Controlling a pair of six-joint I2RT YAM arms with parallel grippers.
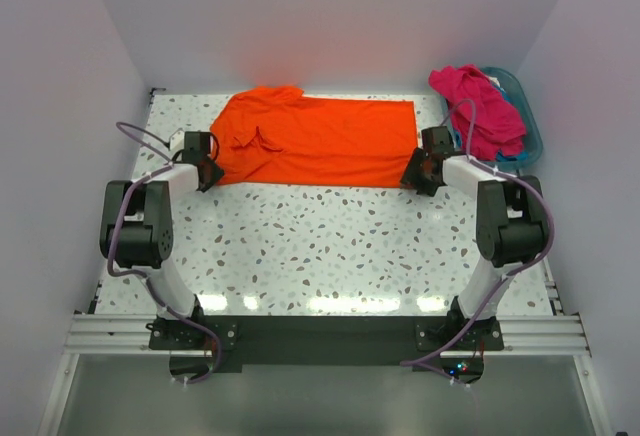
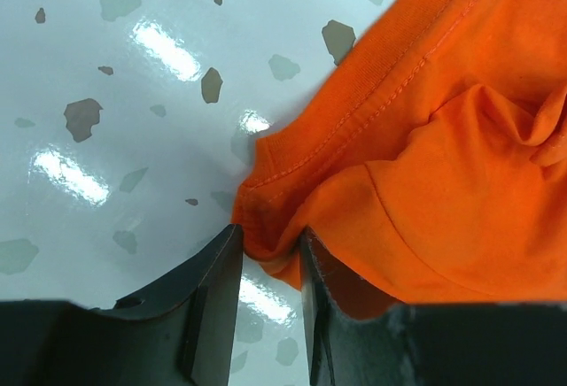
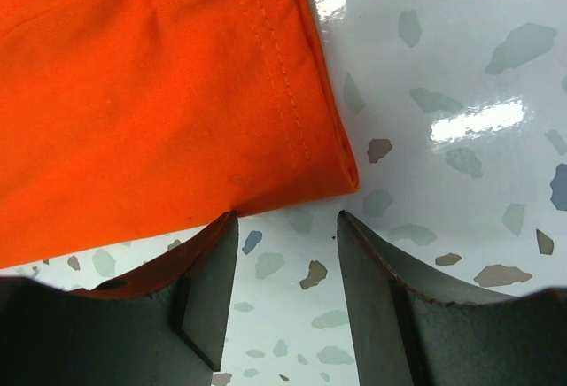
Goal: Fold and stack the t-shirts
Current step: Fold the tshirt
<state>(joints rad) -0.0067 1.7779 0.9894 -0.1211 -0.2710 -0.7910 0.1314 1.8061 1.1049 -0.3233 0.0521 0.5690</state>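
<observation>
A: Where is the orange shirt?
B: The orange shirt (image 1: pixel 315 141) lies spread on the table (image 1: pixel 330 246), at 12 o'clock from the table's middle. Its long side runs from 9 to 3. The 3 o'clock end is flat with a straight edge, and the 9 o'clock end is rumpled into folds.

A: And the left gripper?
B: The left gripper (image 1: pixel 205 161) sits at the shirt's 8 o'clock corner. In its wrist view the fingers (image 2: pixel 217 297) are drawn close together, with a bunched fold of orange cloth between them. A stitched hem runs from the fold toward 1 o'clock.

A: Does the right gripper hold anything?
B: No. The right gripper (image 1: pixel 425 168) is at the shirt's 4 o'clock corner. Its fingers (image 3: pixel 208 289) are spread wide, and only speckled table shows in the gap. The shirt's hemmed corner lies just past the tips, at 12 o'clock. The finger at 9 o'clock meets the cloth's edge, but I cannot tell whether it presses on it.

A: Any other shirts?
B: A pink shirt (image 1: pixel 480 106) is heaped in the basket (image 1: pixel 533 126), at 2 o'clock on the table. It spills over the near rim, just beyond the right gripper and apart from the orange shirt.
</observation>
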